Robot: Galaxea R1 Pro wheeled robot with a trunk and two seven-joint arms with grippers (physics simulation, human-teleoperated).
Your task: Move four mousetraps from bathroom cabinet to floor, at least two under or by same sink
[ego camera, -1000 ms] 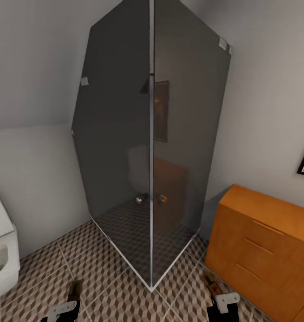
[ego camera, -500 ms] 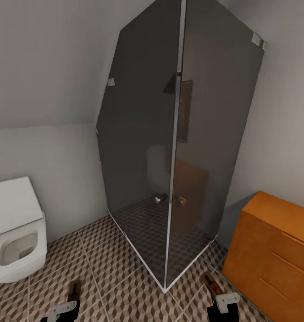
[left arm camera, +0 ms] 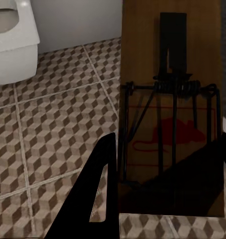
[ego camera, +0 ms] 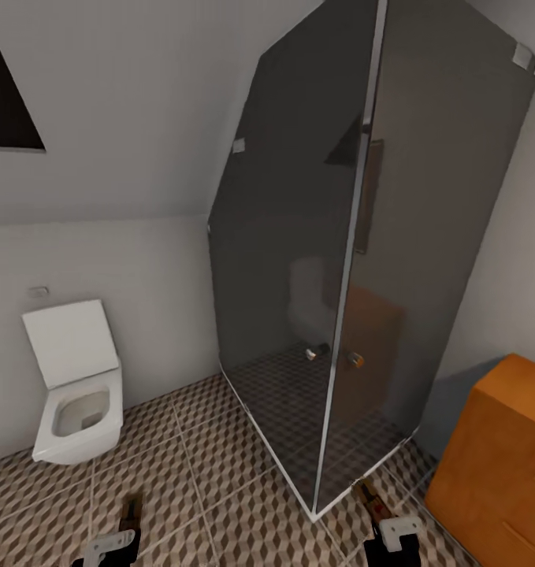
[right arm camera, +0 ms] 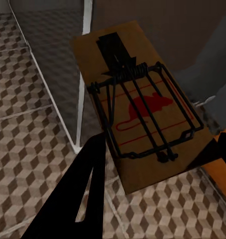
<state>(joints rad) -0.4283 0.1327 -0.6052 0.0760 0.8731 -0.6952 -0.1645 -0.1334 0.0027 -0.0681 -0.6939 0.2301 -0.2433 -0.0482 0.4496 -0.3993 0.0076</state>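
My left gripper (ego camera: 124,526) is shut on a mousetrap (ego camera: 131,509), a flat brown board with dark wire and a red mouse mark (left arm camera: 170,107), held above the bathroom floor (ego camera: 220,504). The right gripper (ego camera: 381,516) is shut on a second mousetrap (ego camera: 369,496); in the right wrist view this mousetrap (right arm camera: 137,107) tilts beside the shower's corner. The left gripper (left arm camera: 165,149) and the right gripper (right arm camera: 157,149) each show dark fingers on either side of their board. The orange-brown cabinet (ego camera: 503,465) stands at the right edge, its drawers mostly cut off. The sink is out of view.
A dark glass shower enclosure (ego camera: 354,260) with a pale metal frame stands straight ahead, its corner reaching close to my right gripper. A white square toilet (ego camera: 74,386) with its lid up sits against the left wall. Patterned tiles stretch between toilet and shower.
The whole view has swung left: the toilet has come fully into sight and the cabinet has slid toward the right edge. Both grippers keep their mousetraps in the same pose.
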